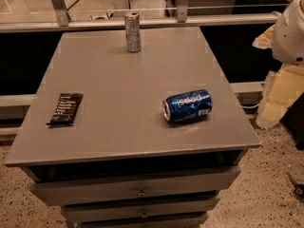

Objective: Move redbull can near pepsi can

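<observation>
Our tool lies inside the one camera view and is released; it shows under a white arm shell at the right edge, off the right side of the bench. We see the redbull upright at the far edge, well left of that shell. The pepsi lies on its side nearer us, long axis left to right. We judge the reach must go leftward, to a vertical can.
</observation>
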### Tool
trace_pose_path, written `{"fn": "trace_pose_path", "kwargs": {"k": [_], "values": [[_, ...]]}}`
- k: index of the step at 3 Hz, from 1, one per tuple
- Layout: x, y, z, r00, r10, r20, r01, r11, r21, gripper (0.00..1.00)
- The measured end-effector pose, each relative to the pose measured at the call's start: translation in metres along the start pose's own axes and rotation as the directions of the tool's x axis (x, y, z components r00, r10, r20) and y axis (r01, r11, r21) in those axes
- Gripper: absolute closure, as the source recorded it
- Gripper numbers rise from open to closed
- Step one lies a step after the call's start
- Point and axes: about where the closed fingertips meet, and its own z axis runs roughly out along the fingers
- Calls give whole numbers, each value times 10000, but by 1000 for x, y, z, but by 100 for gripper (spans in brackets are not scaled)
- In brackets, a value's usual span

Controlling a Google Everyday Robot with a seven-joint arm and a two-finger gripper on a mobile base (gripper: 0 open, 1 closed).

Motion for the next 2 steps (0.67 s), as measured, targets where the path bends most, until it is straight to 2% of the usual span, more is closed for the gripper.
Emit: {"fn": "trace_pose_path", "kwargs": {"k": [1,2], "values": [[0,0,0,10000,0,1,0,10000,2,0],[-14,-32,9,9976,28,685,-56,9991,414,0]]}}
